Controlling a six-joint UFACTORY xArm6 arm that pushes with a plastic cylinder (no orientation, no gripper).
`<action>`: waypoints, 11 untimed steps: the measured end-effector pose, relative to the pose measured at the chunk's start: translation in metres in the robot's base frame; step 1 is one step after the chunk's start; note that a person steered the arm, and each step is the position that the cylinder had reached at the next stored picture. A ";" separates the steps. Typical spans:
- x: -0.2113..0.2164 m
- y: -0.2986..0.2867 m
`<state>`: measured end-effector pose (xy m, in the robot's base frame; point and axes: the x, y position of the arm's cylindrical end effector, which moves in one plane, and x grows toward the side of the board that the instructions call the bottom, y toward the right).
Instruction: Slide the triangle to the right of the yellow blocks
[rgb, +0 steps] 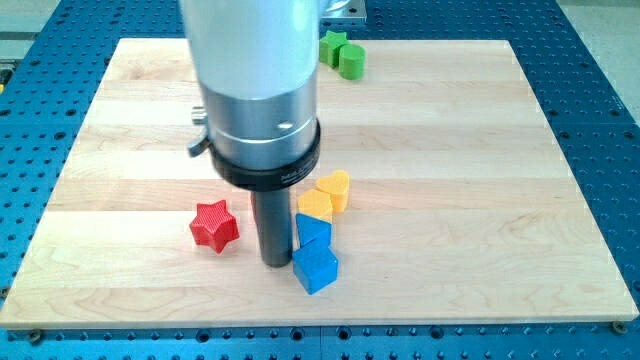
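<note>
Blue blocks: two, stacked in view, (313, 232) and (316, 268), at 6 o'clock of yellow blocks.
Yellow blocks: heart (335, 189), second (314, 205), touching.
Triangle: upper blue one, shape unclear.
My tip (275, 262): at 9 o'clock, touching the blue pair.
Red star (214, 225): 9 o'clock of tip.
Green blocks (343, 54): 12 o'clock edge of tabletop (480, 200).
Fingers: none fitted, rod only.

Two yellow blocks are seen close together near the middle of the wooden surface (480, 150), a little towards the view's bottom. The yellow heart (337, 187) is placed flat, and the second yellow block (314, 205), whose shape cannot be told surely, is touching it at its lower left. The blue block (314, 232) that seems to be the triangle is found directly below the second yellow block, touching it or nearly so.
</note>
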<state>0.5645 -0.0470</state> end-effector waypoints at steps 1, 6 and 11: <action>-0.026 0.040; -0.022 0.203; -0.092 0.157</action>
